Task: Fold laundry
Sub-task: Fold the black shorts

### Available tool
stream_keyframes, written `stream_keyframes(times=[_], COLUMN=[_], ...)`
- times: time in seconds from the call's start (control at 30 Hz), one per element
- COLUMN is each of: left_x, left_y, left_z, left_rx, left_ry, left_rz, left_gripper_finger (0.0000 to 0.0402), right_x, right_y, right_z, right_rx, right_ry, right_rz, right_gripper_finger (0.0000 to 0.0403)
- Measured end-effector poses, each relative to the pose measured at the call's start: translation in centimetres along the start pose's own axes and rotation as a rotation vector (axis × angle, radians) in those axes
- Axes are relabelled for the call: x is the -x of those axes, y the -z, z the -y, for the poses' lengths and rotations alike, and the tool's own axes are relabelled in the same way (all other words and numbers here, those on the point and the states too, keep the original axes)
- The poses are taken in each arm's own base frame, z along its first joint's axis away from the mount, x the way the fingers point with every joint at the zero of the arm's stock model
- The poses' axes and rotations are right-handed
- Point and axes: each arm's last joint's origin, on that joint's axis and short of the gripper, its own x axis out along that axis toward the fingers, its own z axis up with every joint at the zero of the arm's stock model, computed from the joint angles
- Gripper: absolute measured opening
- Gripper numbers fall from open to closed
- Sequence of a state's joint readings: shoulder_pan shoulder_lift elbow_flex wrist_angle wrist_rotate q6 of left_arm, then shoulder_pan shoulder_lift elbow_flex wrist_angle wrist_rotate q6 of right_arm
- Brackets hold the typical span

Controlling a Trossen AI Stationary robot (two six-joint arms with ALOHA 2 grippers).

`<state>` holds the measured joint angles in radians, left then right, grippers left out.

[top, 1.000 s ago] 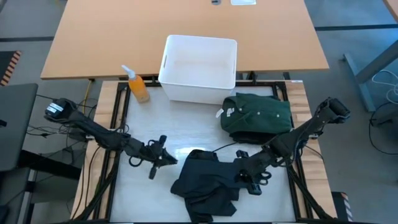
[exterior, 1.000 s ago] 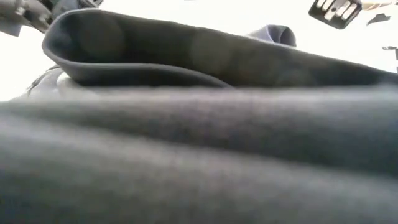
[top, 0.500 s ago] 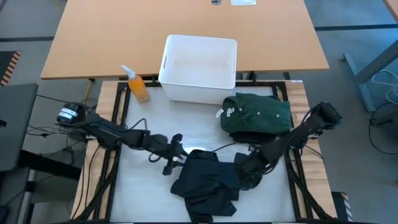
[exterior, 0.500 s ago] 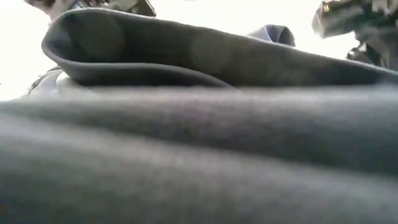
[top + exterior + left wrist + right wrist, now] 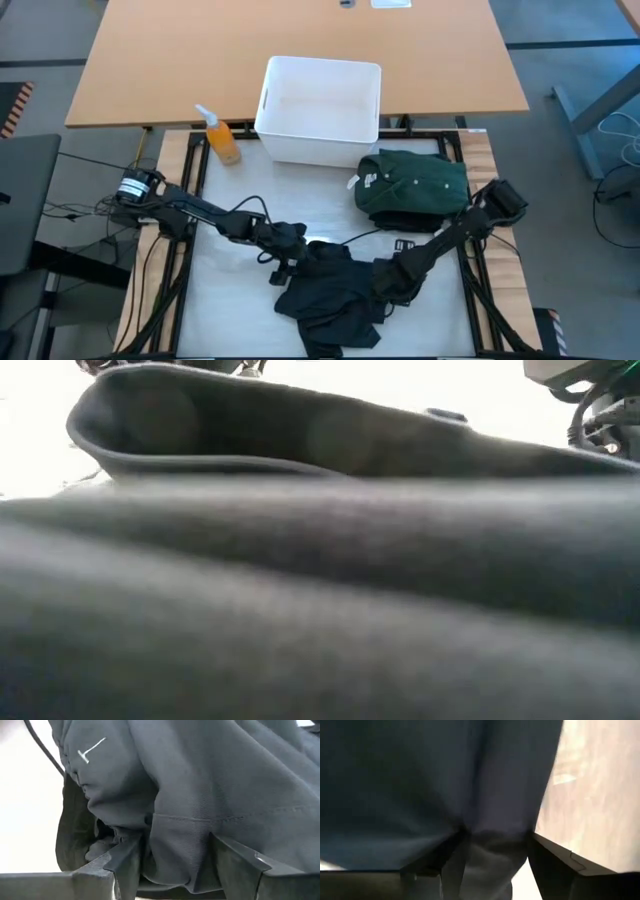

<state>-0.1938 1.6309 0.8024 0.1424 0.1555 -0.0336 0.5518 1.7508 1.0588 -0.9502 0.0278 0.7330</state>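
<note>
High view, garment: crumpled black soft cloth garment heaped at the near middle of the pale table, long axis roughly front to back, lying between both sets of jaws.
High view, left gripper: at the heap's upper left edge, cloth straight ahead of the tips; about as near as the other arm.
High view, right gripper: at the heap's right edge, cloth just in front of the tips.
High view, other laundry: folded dark green shirt well behind the right jaws, beside the white rectangular plastic bin.
Low view: filled by black cloth folds; grippers barely seen at the upper corners.
Left wrist view: jaws about half open, a seamed fold of black cloth between the two dark fingers, not yet pinched.
Right wrist view: jaws apart, a hanging ridge of cloth between the fingers, not clamped.
Judgement: both sets of jaws placed for a two-sided pinch and lift.
</note>
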Motion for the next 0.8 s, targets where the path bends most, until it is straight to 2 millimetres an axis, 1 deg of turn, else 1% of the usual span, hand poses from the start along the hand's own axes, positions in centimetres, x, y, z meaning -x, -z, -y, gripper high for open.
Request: stream_keyframes(times=[0.07,0.1,0.17,0.23,0.27,0.33,0.37,0.4,0.43,0.5,0.57,0.67,0.73,0.8], left_x=[-0.2,-0.2,-0.1,0.2,0.4,0.9,1.1,1.3,1.7,2.9,4.6,7.8,10.5,13.5], left_y=[0.2,0.3,0.2,0.0,-0.1,-0.5,-0.7,-0.9,-1.3,-2.4,-3.6,-5.5,-6.8,-8.0], left_z=[0.0,0.0,0.1,0.2,0.2,0.3,0.4,0.5,0.6,0.9,1.4,2.4,3.0,3.5], left_rx=[0.006,0.008,0.011,0.013,0.012,0.008,0.005,0.004,0.003,-0.014,-0.041,-0.098,-0.135,-0.167], left_ry=[0.006,0.013,0.022,0.024,0.024,0.031,0.041,0.058,0.077,0.105,0.112,0.115,0.106,0.072], left_rz=[-0.011,-0.017,-0.02,-0.014,-0.004,0.014,0.018,0.026,0.037,0.064,0.094,0.152,0.201,0.263], left_gripper_finger=[0.0212,0.0208,0.0188,0.0152,0.0128,0.0073,0.0041,0.0022,0.0013,0.0009,0.0003,0.0001,0.0,0.0], right_x=[-0.6,-0.8,-1.1,-1.0,-0.8,-0.2,0.3,1.0,1.9,4.0,6.1,10.1,13.0,15.5], right_y=[-0.3,-0.4,-0.5,-0.5,-0.4,-0.2,-0.1,0.0,0.1,0.3,0.8,1.6,2.1,2.8], right_z=[-0.2,-0.3,-0.5,-0.5,-0.5,-0.3,0.0,0.2,0.3,0.7,0.9,1.8,2.6,3.5], right_rx=[0.029,0.049,0.079,0.09,0.091,0.088,0.076,0.057,0.046,0.041,0.047,0.052,0.061,0.084], right_ry=[-0.003,-0.015,-0.031,-0.044,-0.049,-0.062,-0.072,-0.087,-0.106,-0.151,-0.194,-0.271,-0.307,-0.306], right_rz=[-0.01,-0.019,-0.037,-0.037,-0.033,-0.018,-0.006,0.011,0.037,0.095,0.162,0.303,0.42,0.539], right_gripper_finger=[0.0231,0.0224,0.0193,0.0139,0.0107,0.0039,0.0024,0.0022,0.0025,0.0034,0.0036,0.0023,0.0019,0.0019])
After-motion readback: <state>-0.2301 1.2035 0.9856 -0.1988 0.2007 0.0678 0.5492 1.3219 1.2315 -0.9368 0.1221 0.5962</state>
